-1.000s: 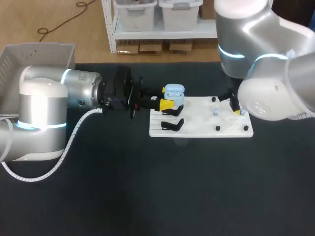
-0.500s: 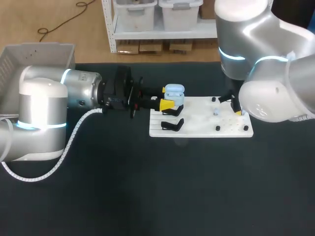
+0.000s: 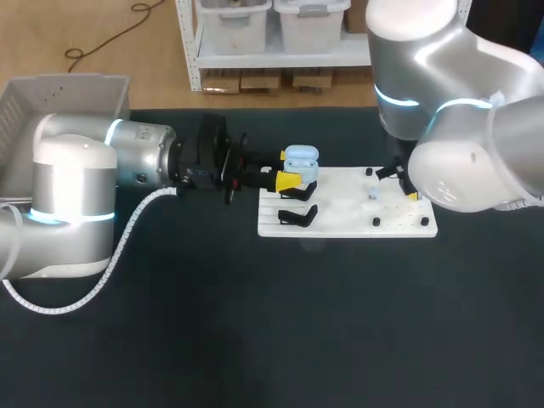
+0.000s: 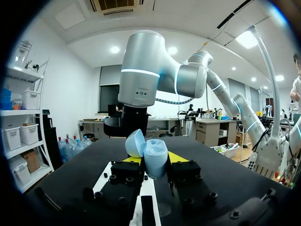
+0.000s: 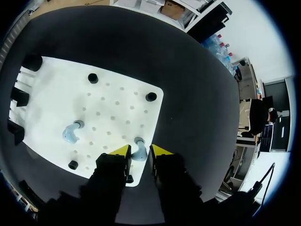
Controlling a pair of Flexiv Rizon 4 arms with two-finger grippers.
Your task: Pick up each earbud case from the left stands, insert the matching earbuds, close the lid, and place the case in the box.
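My left gripper point(image 3: 291, 179) is shut on a light blue earbud case point(image 3: 301, 158) and holds it at the left end of the white board point(image 3: 348, 223). In the left wrist view the case point(image 4: 155, 158) stands upright between the yellow fingertips point(image 4: 177, 157) with its lid point(image 4: 135, 142) swung open. My right gripper point(image 5: 140, 151) hangs low over the board's point(image 5: 113, 101) right edge. A pale blue earbud point(image 5: 139, 150) sits on its peg between the fingers, with a thin gap on each side. A second earbud point(image 5: 71, 133) lies further along the board.
An empty black stand point(image 3: 297, 215) sits on the board just in front of the held case. Small black pegs point(image 5: 93, 78) dot the board. A grey box point(image 3: 25, 102) stands at the table's far left, behind my left arm.
My right gripper's fingers have drawn closer together around the earbud, and the right arm has shifted slightly. The left arm and the case have stayed put.
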